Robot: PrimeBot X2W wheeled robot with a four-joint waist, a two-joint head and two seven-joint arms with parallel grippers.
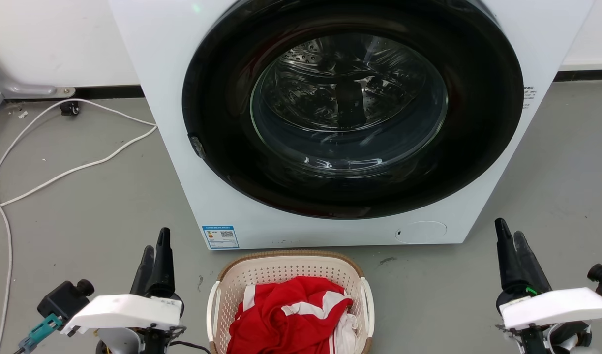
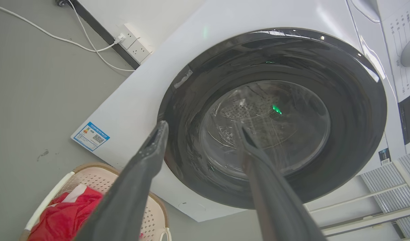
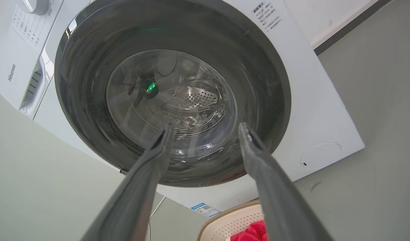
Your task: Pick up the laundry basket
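Both claws are empty and spread. The left claw [image 1: 156,241] and the right claw [image 1: 508,228] each show a clear gap between their two dark fingers in the wrist views, and nothing is held in either. Both point up at the washer [image 1: 158,49] rather than at the work.

The laundry basket [image 1: 286,255] sits on the floor [image 1: 84,206] between the two claws. It is inboard of each and lower than the fingertips, with its far rim just short of the washer's base. A red garment [image 1: 286,314] is heaped inside it.

The step in hand looks like the reach, and neither claw is touching the basket yet. To do it well, each claw should tip down and swing inward toward its own side. The left claw goes to the left handle [image 1: 212,305] and the right claw to the right handle [image 1: 369,305].

The fingers should straddle the white loop, one inside and one outside, before closing. On the right, white cloth lies close to the handle, so the inner finger should slide down along the wall and not pinch fabric.

Both grips should be set before any lift. The two arms should then rise together so the basket stays level and the garment does not spill. The lift is best made straight up or slightly back, since the washer's front is near beyond the rim.
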